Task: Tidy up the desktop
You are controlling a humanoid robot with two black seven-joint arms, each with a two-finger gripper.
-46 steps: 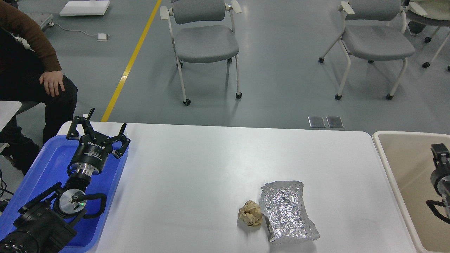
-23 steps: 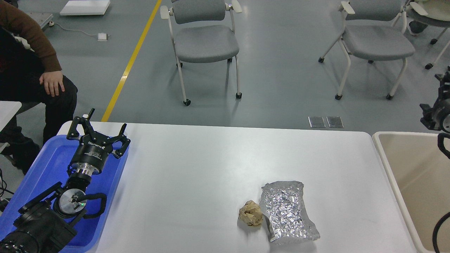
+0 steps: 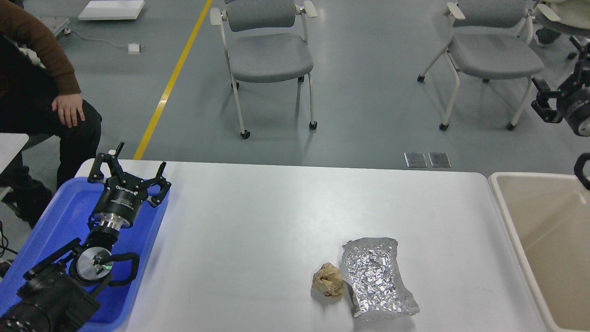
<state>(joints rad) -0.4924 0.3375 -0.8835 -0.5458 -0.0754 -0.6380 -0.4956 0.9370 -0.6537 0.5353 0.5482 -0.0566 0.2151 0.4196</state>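
Observation:
The white desktop [image 3: 276, 212] carries a crumpled brown paper ball [image 3: 328, 279] and a crinkled silver foil bag [image 3: 375, 276], touching each other near the front right. My left gripper [image 3: 136, 163] is open and empty, held over the far end of the blue tray [image 3: 55, 216] at the desktop's left edge. My right gripper [image 3: 558, 80] is raised high at the far right, above and beyond the beige bin [image 3: 504, 210]. Its fingers look spread and hold nothing. It is partly cut off by the frame edge.
A seated person [image 3: 50, 97] is close to the table's far left corner. Two grey chairs [image 3: 269, 55] [image 3: 493, 50] stand on the floor beyond the table. A yellow floor line [image 3: 170, 83] runs at the back left.
My right arm has risen from low over the beige bin to high at the right edge. The left arm, paper ball and foil bag have not moved.

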